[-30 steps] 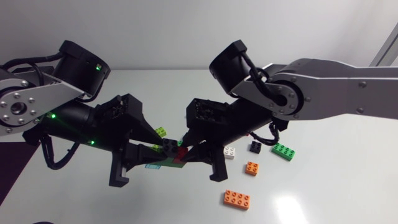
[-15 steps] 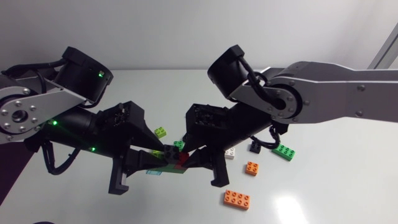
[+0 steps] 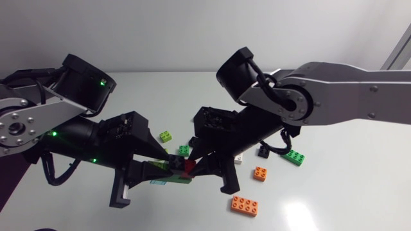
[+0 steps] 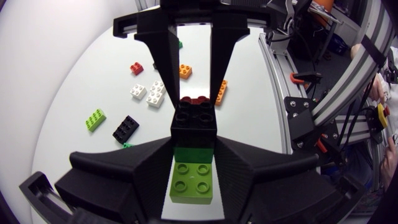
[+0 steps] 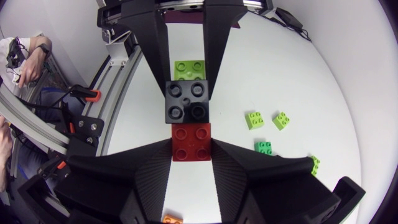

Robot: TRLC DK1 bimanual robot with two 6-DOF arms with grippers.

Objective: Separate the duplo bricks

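Over table: left gripper, right gripper tight on brick stack

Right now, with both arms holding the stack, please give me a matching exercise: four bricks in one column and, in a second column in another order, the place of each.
Bricks:
1. green brick of the stack
2. red brick of the stack
3. black brick of the stack
4. long orange brick

Places:
a. lying free on the table
b. between the left jaws
c. in the middle, joined between two other bricks
d. between the right jaws

Pairs: 1-c, 2-d, 3-b, 4-a.
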